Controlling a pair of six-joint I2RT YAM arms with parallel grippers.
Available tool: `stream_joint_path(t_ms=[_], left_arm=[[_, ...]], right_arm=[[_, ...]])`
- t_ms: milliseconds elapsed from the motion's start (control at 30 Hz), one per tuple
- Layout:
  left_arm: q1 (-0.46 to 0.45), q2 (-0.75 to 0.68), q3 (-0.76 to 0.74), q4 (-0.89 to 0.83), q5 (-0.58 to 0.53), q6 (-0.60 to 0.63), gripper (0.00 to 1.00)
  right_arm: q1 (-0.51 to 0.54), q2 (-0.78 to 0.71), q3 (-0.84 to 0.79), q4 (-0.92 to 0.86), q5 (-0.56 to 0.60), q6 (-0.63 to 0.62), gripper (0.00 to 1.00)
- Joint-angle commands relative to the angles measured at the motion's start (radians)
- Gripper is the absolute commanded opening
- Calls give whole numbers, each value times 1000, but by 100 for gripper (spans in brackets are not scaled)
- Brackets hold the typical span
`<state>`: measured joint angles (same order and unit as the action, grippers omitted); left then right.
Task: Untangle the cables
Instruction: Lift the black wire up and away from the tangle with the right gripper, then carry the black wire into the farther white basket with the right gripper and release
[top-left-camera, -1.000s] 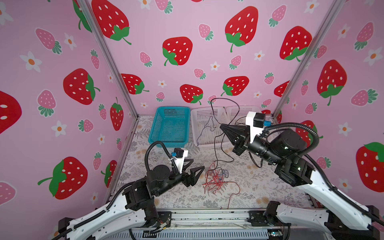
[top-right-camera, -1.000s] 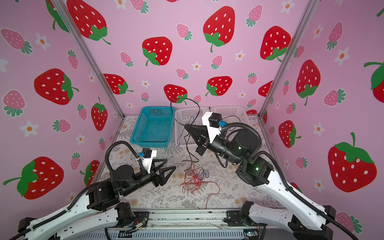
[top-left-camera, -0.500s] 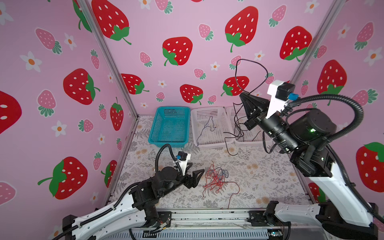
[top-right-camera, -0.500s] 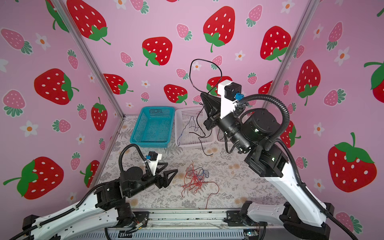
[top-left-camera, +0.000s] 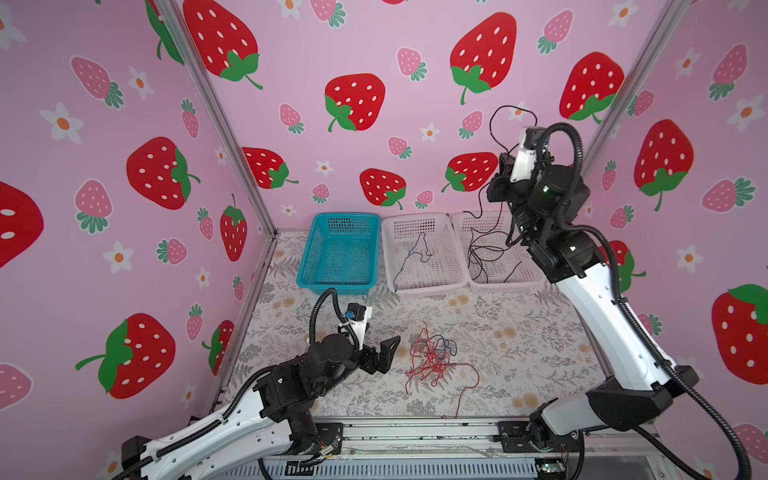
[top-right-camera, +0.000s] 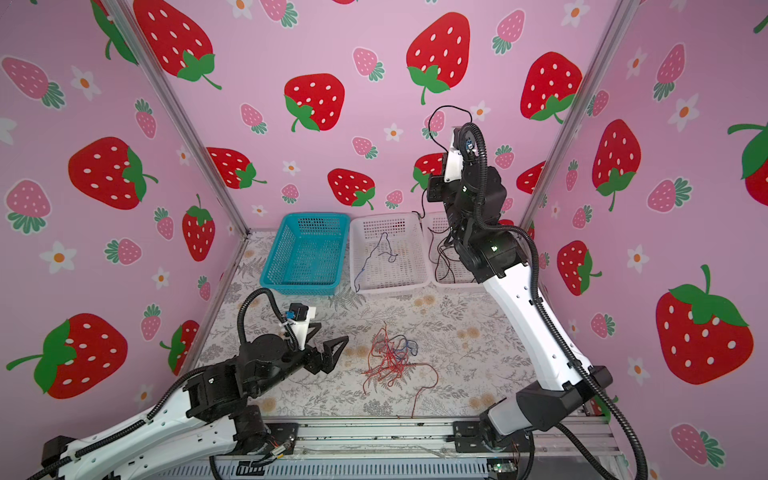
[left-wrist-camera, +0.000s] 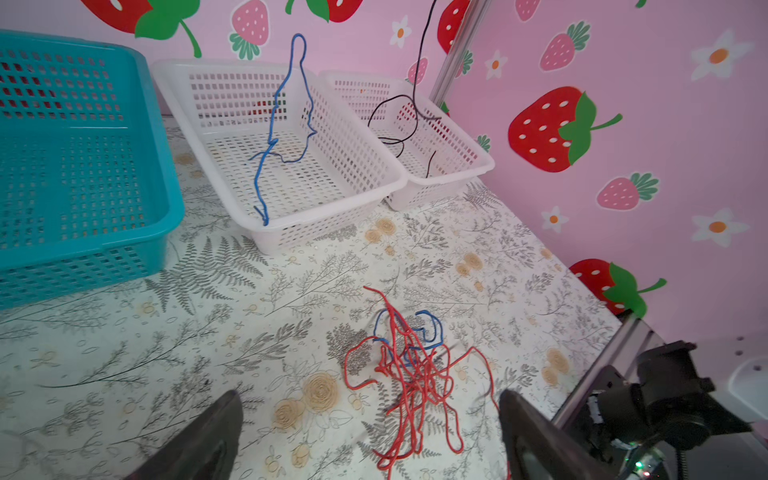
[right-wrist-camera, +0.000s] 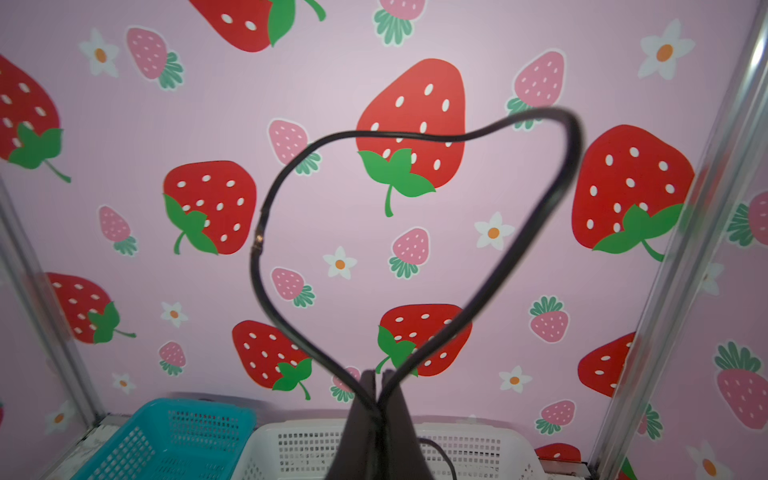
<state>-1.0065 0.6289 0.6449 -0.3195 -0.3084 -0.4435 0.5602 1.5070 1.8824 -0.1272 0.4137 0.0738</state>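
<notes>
Right gripper: the right gripper (right-wrist-camera: 377, 380) is pinched shut on the black cable (right-wrist-camera: 415, 137), held high above the right white basket (top-left-camera: 536, 282). A loop stands up over the fingertips.
Black cable: its long tail hangs down into that basket, where more black strands lie coiled. The arm hides part of the drop, so whether every strand falls inside the rim cannot be told.
Left gripper: the left gripper (left-wrist-camera: 370, 419) has its jaws spread wide and grips nothing. It hovers well above the table, to the left of the tangle.
Tangle: the red cables (left-wrist-camera: 411, 382) lie knotted on the table (top-left-camera: 519, 353), with a dark blue cable (left-wrist-camera: 428, 328) threaded through their far side.
Sorted so far: a loose blue cable (left-wrist-camera: 270, 137) rests in the middle white basket (left-wrist-camera: 332, 224). The teal basket (left-wrist-camera: 166, 166) appears to hold nothing.
Step in hand: probably placing the black cable in its basket.
How to do it well: the right arm should come straight down over the basket's middle so that the tail piles inside. It should let go only when low, or the springy loop may flop over the rim.
Left arm's part: it should wait clear, then take one outer red strand, not the knot.
</notes>
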Motion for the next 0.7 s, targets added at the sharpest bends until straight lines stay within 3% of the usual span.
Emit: stream_joint_path(t_ms=[0,233,433,567,667], left_arm=[[6,-20,31,-77,-97,13,99],[9,20,123,-184,-276,-24,99],[29,54,239,-310,-407,96,99],[59,32,213,-322,-508,150,99],[96,-11,145,-277,-509,136,99]], right_arm=[[-65,35,9,86,92,34,0],[-132,122,-101,166,135,34,0],[-181,173,-254,199,112,102,0],[-226,234,-323,201,87,144,0],[-256,276,-353,196,70,176,0]])
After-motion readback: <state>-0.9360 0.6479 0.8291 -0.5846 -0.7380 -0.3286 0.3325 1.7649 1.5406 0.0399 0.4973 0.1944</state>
